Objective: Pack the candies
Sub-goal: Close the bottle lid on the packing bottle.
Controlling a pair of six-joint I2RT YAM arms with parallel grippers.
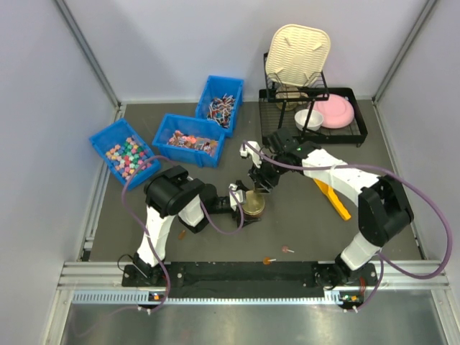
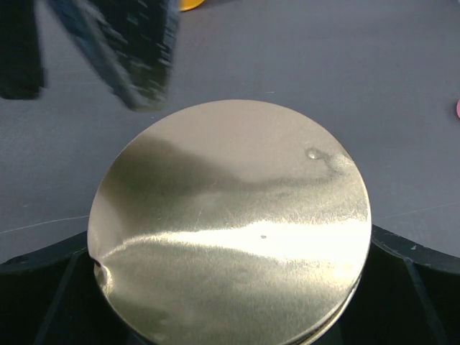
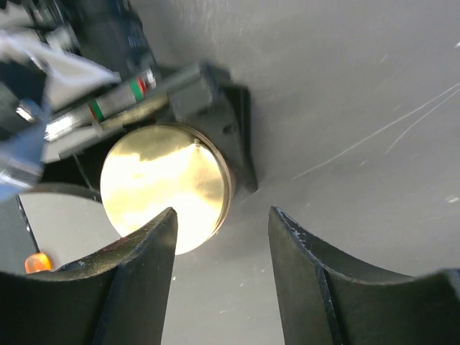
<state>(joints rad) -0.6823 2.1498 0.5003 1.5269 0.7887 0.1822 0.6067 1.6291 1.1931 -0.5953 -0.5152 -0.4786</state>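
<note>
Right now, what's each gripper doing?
Left gripper: jaws flank the jar; grip cannot be told.
Right gripper: open, empty, above the jar.

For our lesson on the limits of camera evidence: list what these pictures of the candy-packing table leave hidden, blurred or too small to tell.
- Whatever lies under the gold lid: covered in every view.
- Left tool grip: in the left wrist view, the lid hides whether its fingers press anything beneath.
- Candies: in the top view, too small to count.
</note>
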